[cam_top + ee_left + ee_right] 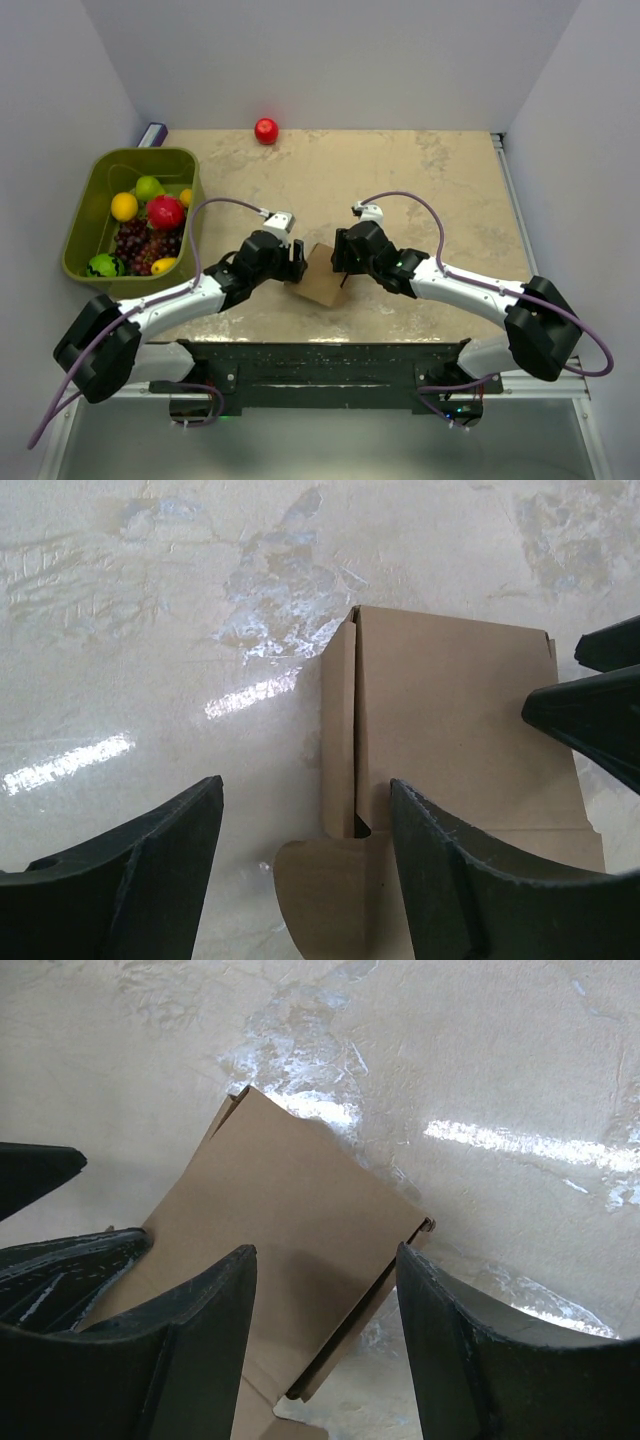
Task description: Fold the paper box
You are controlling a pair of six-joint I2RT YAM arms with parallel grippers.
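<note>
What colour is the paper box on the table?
The paper box is plain brown, unprinted; the left wrist view shows it best.

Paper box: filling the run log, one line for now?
paper box: on table; left fingers: open astride its edge; right fingers: open astride opposite edge

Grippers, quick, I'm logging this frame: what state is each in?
Left gripper: open, straddling an edge of the paper box, not gripping.
Right gripper: open over the box, nothing held.
</note>
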